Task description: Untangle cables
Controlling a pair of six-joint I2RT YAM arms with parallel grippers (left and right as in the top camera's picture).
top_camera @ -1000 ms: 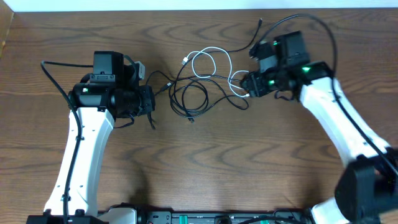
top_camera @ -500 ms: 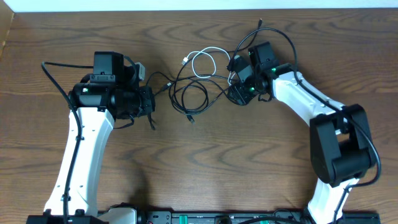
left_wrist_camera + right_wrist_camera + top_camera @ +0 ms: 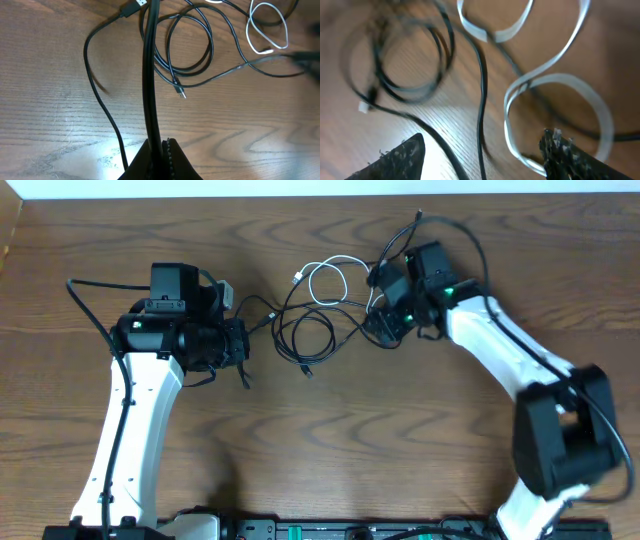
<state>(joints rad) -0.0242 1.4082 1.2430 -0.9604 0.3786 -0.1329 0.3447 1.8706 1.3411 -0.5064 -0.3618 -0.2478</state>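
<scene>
Left gripper [image 3: 160, 146] is clamped tight on a black cable [image 3: 149, 75], which runs toward the tangle of cables [image 3: 318, 320] in the middle of the wooden table [image 3: 380, 440]. Farther right, the right gripper [image 3: 482, 142] hangs with its jaws wide apart, holding nothing, over a loop of the white cable [image 3: 495, 35].

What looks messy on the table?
The cables do: the white cable and the black cables lie looped across each other in one tangle in the middle of the table. Nothing looks spilled or broken.
</scene>
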